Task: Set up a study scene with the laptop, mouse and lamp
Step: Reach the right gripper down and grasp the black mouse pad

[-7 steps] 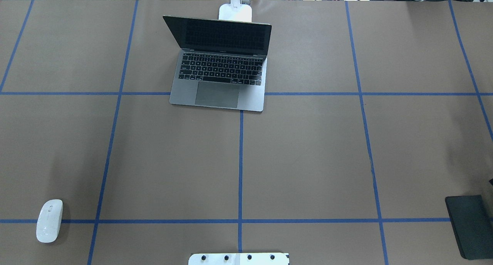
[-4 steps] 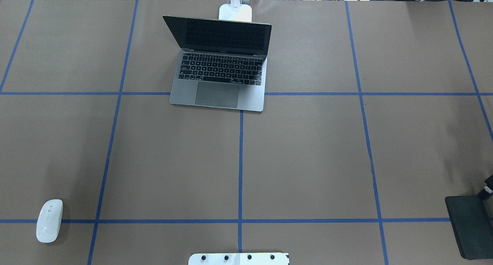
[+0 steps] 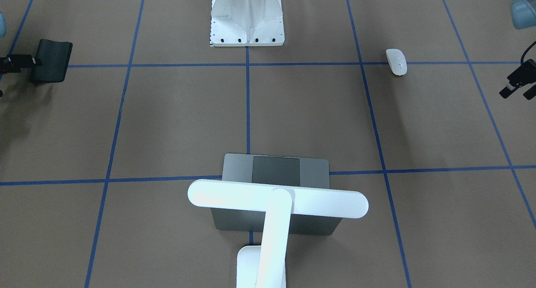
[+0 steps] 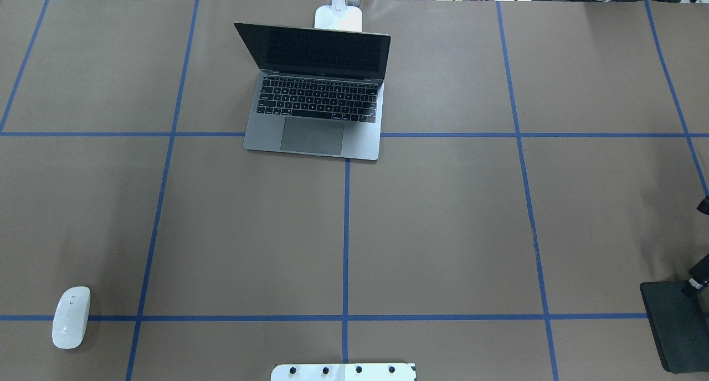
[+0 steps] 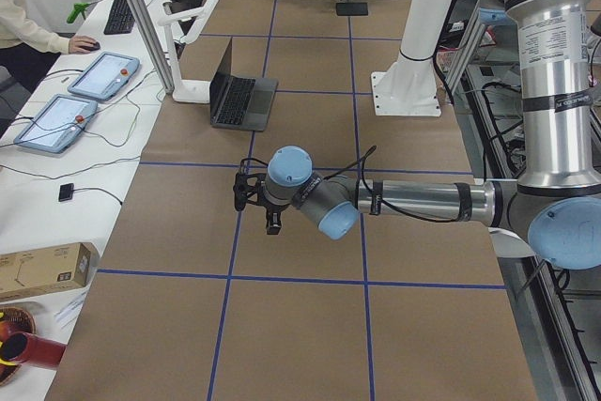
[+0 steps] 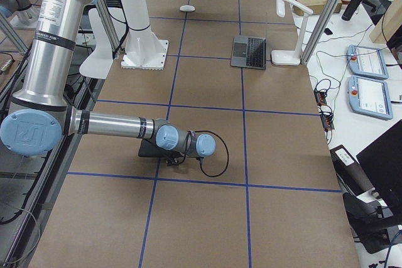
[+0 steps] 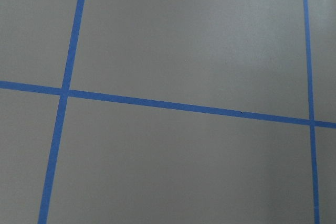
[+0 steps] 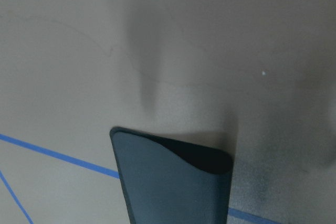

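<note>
The laptop (image 4: 316,96) stands open at the far middle of the table, dark screen facing me; it also shows in the front view (image 3: 276,171). The lamp (image 3: 276,199) stands behind it, bar head over the lid, base (image 4: 338,18) at the far edge. The mouse (image 4: 71,317) lies alone at the near left and also shows in the front view (image 3: 396,61). My left gripper (image 3: 516,93) hovers above bare table outward of the mouse, fingers apart and empty. My right gripper (image 3: 19,62) is at the outer edge of the black mat (image 3: 52,62), fingers open.
The thin black mat (image 4: 673,325) lies at the near right, its end curled up in the right wrist view (image 8: 168,182). The white ribbed mount (image 4: 343,371) stands at the near middle. Blue tape lines grid the brown table. Tablets and cables lie beyond the far edge.
My right gripper has come in from the right edge of the overhead view to the mat's far right corner. Laptop, mouse and lamp have not moved.
</note>
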Controlling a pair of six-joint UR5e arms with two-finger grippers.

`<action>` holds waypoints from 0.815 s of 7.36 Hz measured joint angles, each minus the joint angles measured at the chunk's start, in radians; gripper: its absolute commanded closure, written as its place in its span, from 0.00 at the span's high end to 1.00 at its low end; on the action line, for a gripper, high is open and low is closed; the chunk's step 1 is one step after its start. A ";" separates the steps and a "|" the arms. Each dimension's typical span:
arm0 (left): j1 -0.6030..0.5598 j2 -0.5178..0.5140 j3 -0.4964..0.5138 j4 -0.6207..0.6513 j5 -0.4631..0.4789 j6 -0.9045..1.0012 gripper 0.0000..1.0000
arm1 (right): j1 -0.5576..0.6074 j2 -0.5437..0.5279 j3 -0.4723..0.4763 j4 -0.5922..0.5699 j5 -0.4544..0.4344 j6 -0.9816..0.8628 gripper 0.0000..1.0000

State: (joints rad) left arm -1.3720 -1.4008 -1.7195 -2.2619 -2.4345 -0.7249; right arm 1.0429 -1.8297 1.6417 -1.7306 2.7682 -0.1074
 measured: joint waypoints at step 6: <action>-0.030 0.016 0.001 0.002 -0.043 0.052 0.96 | -0.102 0.009 -0.002 0.000 -0.002 0.008 0.95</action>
State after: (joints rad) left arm -1.4018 -1.3853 -1.7183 -2.2596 -2.4771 -0.6728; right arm 0.9410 -1.8205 1.6399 -1.7303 2.7658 -0.0994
